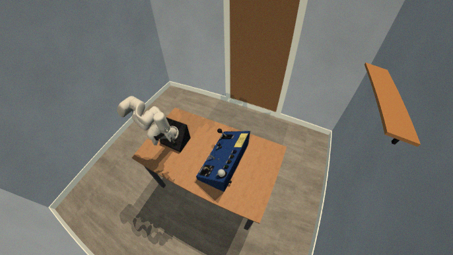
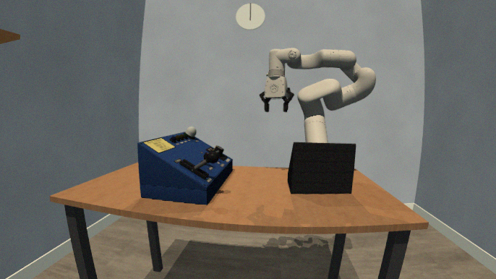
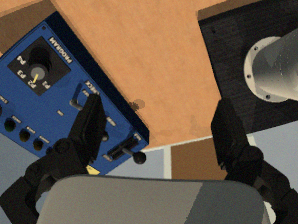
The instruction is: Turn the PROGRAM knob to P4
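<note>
The blue console (image 1: 211, 178) (image 2: 170, 177) (image 3: 69, 106) stands on the wooden table (image 1: 261, 175) (image 2: 253, 206) (image 3: 147, 23). In the wrist view a black panel with white labels holds a small dark knob (image 3: 37, 72) with a light pointer; I take it for the PROGRAM knob, and its setting looks to be about P2. The panel also shows in the top view (image 1: 206, 170). My gripper (image 2: 276, 108) (image 3: 158, 109) is open and empty. It hangs high above the table, between the console and the arm's black base (image 1: 179, 135) (image 2: 322, 168) (image 3: 233, 30).
The console also carries a white ball knob (image 1: 221, 172) (image 2: 191, 131), a black ball-topped lever (image 1: 219, 130) (image 2: 211, 157) (image 3: 139, 157), a row of dark buttons (image 1: 231, 156) and a yellow label (image 1: 241, 139) (image 2: 159, 145). A wall shelf (image 1: 391, 102) hangs at the right.
</note>
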You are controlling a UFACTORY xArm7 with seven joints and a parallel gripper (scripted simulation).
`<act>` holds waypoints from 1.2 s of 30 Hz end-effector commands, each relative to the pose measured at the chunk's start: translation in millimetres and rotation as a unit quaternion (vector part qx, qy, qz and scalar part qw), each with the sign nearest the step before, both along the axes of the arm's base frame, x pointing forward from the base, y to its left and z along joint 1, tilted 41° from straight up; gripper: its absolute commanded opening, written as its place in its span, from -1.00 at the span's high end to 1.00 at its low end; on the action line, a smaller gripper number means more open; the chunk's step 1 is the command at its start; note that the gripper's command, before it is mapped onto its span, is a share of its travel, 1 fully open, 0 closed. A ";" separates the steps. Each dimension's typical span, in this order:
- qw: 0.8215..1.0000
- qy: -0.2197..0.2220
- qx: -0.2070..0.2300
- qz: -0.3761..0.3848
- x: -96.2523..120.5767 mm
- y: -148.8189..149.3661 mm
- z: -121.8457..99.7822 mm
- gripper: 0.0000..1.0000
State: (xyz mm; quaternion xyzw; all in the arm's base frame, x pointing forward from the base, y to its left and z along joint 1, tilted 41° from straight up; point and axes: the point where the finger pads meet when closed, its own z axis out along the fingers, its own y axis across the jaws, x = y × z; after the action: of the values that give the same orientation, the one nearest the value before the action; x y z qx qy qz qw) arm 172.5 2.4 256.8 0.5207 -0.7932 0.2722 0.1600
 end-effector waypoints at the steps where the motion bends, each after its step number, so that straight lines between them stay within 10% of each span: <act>1: 1.000 -0.001 0.000 0.001 0.6 0.7 0.9 -1.00; 21: 1.000 -0.004 -0.011 0.008 4.8 0.1 2.0 -1.00; 36: 0.942 -0.017 -0.258 0.212 105.3 18.4 21.6 -1.00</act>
State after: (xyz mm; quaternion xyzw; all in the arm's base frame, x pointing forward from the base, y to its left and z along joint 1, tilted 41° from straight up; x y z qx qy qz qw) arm 248.3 17.1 275.5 0.5979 -0.6280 0.4560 0.2006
